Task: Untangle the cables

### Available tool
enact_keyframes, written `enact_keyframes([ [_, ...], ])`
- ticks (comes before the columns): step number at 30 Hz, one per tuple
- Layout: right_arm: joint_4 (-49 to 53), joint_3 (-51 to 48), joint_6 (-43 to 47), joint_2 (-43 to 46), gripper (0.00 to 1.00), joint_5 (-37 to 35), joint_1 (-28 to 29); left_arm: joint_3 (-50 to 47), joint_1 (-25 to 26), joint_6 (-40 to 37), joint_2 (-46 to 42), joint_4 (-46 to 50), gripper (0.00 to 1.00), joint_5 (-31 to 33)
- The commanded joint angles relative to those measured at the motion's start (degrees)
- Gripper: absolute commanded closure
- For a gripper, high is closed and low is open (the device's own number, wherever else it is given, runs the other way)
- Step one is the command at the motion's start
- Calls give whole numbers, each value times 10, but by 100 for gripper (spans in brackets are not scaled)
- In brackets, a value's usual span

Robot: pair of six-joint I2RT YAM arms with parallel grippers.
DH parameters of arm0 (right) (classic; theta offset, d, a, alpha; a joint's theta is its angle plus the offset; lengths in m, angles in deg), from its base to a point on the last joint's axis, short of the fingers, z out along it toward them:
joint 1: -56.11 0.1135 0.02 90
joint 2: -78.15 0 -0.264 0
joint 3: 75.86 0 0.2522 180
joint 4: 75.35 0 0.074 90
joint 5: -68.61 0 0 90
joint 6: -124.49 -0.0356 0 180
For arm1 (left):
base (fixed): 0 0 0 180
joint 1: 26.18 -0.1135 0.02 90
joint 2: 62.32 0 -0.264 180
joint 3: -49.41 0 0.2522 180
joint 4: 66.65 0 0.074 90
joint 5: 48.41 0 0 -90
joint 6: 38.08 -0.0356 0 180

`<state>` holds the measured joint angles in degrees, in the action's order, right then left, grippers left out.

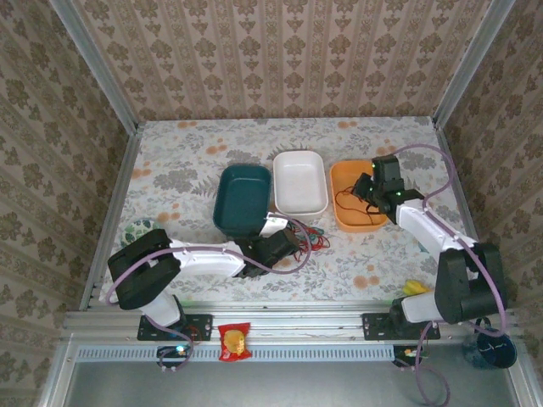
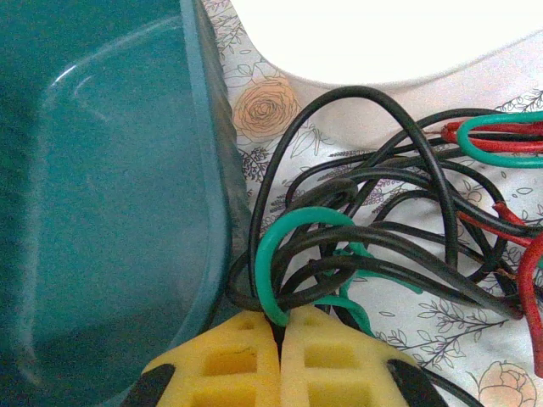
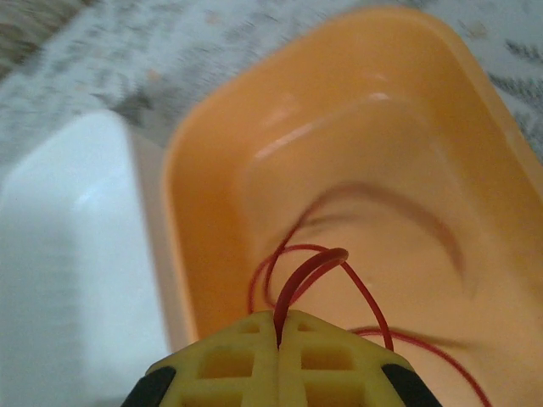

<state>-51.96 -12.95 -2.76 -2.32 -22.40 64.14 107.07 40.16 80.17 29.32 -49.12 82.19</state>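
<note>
Partly, the tangle of cables (image 1: 307, 237) is hidden in the top view by the left arm's wrist. It lies on the table (image 1: 170, 170) just in front of the teal tray (image 1: 240, 199) and the white tray (image 1: 299, 182). From the left wrist, black, green and red strands cross so thickly that which runs over which is hard to follow, and several run off the right edge. The left jaws are pressed together, pinching a loop of green cable (image 2: 270, 254) at the near edge of the tangle, just beside the teal tray's wall. The right wrist view is blurred. There the right jaws are together on a bend of red cable (image 3: 310, 264) over the inside of the orange tray (image 3: 407, 170); one strand is cut off at the bottom edge. In the top view the right arm covers part of that tray.
</note>
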Motion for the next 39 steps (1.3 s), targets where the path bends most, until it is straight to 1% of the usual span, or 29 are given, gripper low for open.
enact_keyframes([
  [1,50,1,-45,-35,100,-54,-4,-5,1,-7,-21,-11,100,21],
  [4,58,10,-60,-58,100,-52,-5,-5,1,-7,-21,-11,100,22],
  [8,58,22,-61,-76,100,-29,-5,-5,1,-10,-22,-15,100,20],
  [10,58,26,-55,-72,90,-22,-5,-5,3,-12,-22,-15,100,19],
  [13,65,27,-48,-54,61,-33,-5,-6,4,-11,-22,-16,100,20],
  [14,69,28,-46,-47,55,-41,-5,-6,4,-12,-22,-17,100,20],
  [16,78,29,-45,-31,48,-58,-5,-5,4,-12,-22,-19,100,20],
  [19,94,29,-46,-4,42,-85,-5,-6,4,-14,-22,-20,100,20],
  [23,117,27,-34,45,40,-127,0,-8,5,-15,-24,-25,100,21],
  [25,114,22,-12,69,41,-117,8,-11,6,-15,-25,-30,100,20],
  [27,103,17,26,86,43,-64,24,-13,5,-18,-25,-34,100,18],
  [29,106,15,58,95,44,-5,52,-13,5,-20,-25,-36,100,17],
  [34,122,4,120,78,48,164,158,-14,5,-22,-26,-41,100,16],
  [37,132,4,143,47,50,217,201,-19,5,-24,-29,-51,100,12],
  [39,152,15,153,22,51,218,221,-21,5,-24,-30,-53,100,11],
])
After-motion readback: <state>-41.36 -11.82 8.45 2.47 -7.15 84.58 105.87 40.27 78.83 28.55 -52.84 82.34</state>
